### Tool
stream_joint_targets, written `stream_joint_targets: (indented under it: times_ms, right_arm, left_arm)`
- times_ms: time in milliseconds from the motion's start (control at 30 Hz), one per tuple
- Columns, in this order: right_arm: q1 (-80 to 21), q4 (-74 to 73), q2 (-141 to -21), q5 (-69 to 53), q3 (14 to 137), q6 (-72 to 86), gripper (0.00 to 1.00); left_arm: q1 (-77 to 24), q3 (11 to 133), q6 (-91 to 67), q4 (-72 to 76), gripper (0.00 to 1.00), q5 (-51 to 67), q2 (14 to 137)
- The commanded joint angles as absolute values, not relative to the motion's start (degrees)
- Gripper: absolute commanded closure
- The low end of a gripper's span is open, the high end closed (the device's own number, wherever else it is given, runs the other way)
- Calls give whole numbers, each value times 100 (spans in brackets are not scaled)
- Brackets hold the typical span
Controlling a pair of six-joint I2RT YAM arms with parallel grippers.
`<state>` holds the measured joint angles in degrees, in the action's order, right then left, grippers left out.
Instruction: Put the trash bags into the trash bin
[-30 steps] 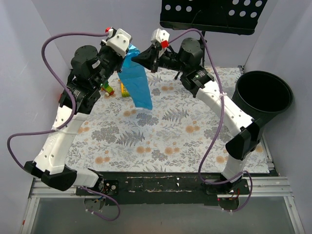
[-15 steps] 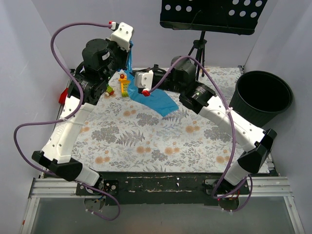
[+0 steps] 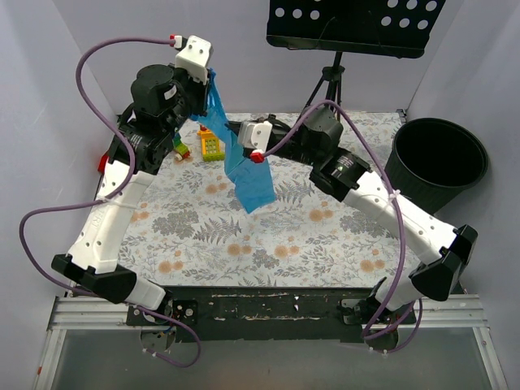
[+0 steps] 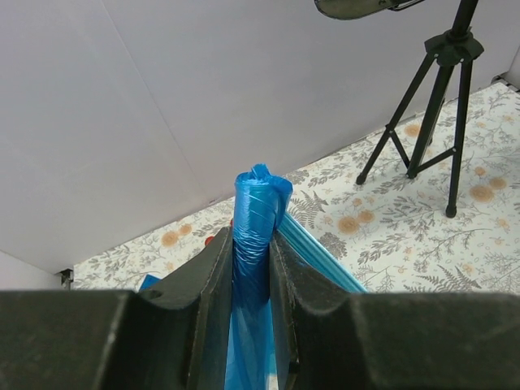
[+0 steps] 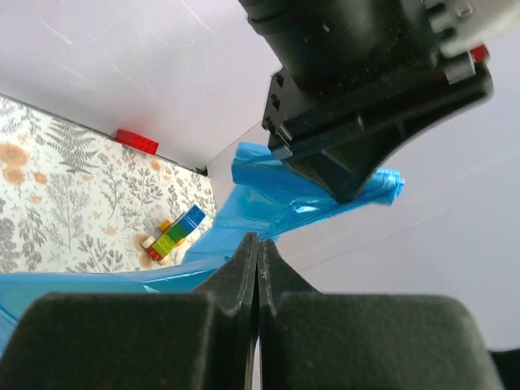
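Note:
The trash bags are a bright-blue roll (image 4: 260,195) with a loose sheet (image 3: 252,183) pulled out of it. My left gripper (image 4: 253,237) is shut on the roll and holds it high at the back left (image 3: 213,84). The film runs down to my right gripper (image 3: 236,140), whose jaws (image 5: 257,241) are pressed together on the sheet. The sheet's free end hangs down toward the floral mat. The black trash bin (image 3: 479,162) stands at the right edge, far from both grippers.
Multicoloured toy blocks (image 3: 211,146) lie on the mat under the hanging film and show in the right wrist view (image 5: 172,234). A perforated black music stand (image 3: 353,24) on a tripod (image 4: 439,89) is at the back. Grey walls close in the table.
My right gripper came down and forward from beside the left one, drawing the blue sheet out of the roll. The sheet now hangs lower. The left gripper stayed high with the roll.

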<state>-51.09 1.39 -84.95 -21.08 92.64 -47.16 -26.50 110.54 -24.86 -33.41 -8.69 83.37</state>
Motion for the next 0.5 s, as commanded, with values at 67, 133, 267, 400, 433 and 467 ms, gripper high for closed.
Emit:
stream_joint_targets:
  times_ms: [67,133,267,400,433,467]
  right_arm:
    - [-5038,1319,-8155,-1820,8586,-2675,78]
    - [-4651,1082,-8454,-2081,9068,-1893,53]
    - [-4412,1019,-9016,-2294,9851,-1082,37]
    - [-4403,1125,-9535,-2408,10405,-642,32]
    - [-4403,1099,-9684,-2408,10563,-546,32]
    - [-4403,1081,-9816,-2391,10669,-493,32]
  left_arm:
    - [-2224,11004,-2540,-2759,100,-872,8157]
    - [-2232,10934,-2575,-2839,100,-564,8025]
    - [-2224,10337,-2549,-2558,100,-1,7507]
    - [-2224,10283,-2575,-2654,100,342,7392]
    - [-2224,10283,-2575,-2672,100,404,7357]
    - [-2224,10292,-2566,-2663,100,465,7330]
